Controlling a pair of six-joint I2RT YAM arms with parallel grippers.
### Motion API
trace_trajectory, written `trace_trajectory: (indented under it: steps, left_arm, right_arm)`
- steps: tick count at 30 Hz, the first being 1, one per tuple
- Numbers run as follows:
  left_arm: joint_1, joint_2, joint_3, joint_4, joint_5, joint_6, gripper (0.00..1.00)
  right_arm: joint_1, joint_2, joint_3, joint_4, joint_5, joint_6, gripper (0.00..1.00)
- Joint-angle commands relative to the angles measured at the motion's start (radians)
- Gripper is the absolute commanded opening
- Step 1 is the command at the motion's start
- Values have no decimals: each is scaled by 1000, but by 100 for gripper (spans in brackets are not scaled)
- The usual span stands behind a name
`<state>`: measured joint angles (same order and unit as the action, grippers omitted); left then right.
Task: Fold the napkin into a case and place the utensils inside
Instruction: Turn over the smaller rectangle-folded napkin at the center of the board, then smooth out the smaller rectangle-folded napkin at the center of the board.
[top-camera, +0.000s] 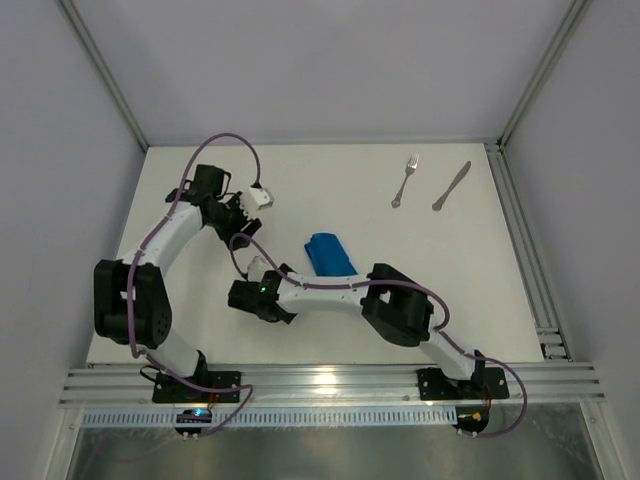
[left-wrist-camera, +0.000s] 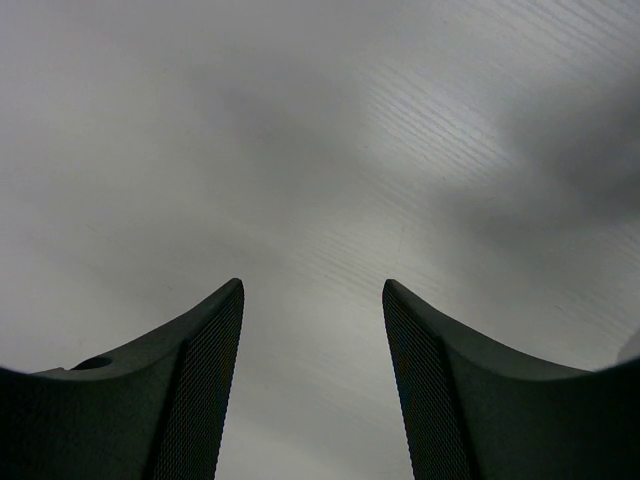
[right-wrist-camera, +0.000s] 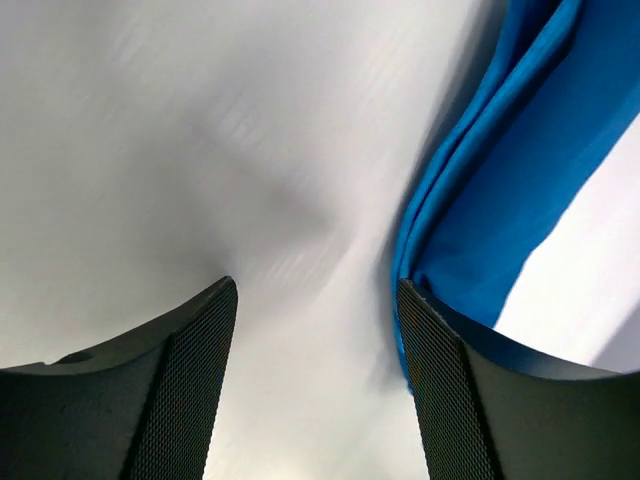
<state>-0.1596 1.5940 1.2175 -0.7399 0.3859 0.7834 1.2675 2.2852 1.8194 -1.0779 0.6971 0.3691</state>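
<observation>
The napkin (top-camera: 330, 252) lies folded into a narrow bright blue strip near the table's middle, forming the case. In the right wrist view its layered folds (right-wrist-camera: 500, 190) run along the upper right, just beyond my right fingertip (right-wrist-camera: 425, 330). My right gripper (right-wrist-camera: 315, 285) is open with only bare table between its fingers, and it sits left of the cloth (top-camera: 258, 266). My left gripper (left-wrist-camera: 312, 288) is open over bare table at the back left (top-camera: 258, 198). The utensils lie at the back right, apart from the cloth: a fork (top-camera: 404, 180) and a knife (top-camera: 451, 186).
A metal frame rail (top-camera: 530, 240) runs along the table's right edge and another rail (top-camera: 330, 380) runs along the near edge by the arm bases. Grey walls close the back and sides.
</observation>
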Motion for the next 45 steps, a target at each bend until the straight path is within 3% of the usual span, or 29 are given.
trace_trajectory:
  steps: [1,5,11,14,16,21,29,33,40,45]
  left_arm:
    - [31,7,54,-6,44,-35,60]
    - [54,26,79,28,68,-94,60]
    - [46,63,140,69,165,-243,54]
    - [-18,104,189,76,169,-289,55]
    - [-102,135,235,66,159,-299,64]
    - [-227,231,286,140,159,-369,67]
    - [-270,426,441,136,185,-446,68]
    - [-278,446,429,134,186,-425,58]
    - [-281,451,349,66,182,-345,52]
    - [-281,449,304,80,139,-343,33]
  right_arm:
    - [7,-163,-100,218,-85,-4,69]
    - [-65,-453,-317,416,-262,25,65]
    - [-281,-734,-704,700,-459,125,51]
    - [-376,-843,-856,836,-514,160,50]
    - [-411,-897,-949,898,-564,183,50]
    - [-464,-940,-1095,996,-576,243,42]
    - [-461,-896,-1158,1055,-584,294,26]
    - [-438,-871,-1134,1029,-544,294,25]
    - [-421,-807,-1121,1033,-533,304,24]
    - [-418,-764,-1117,1059,-525,301,21]
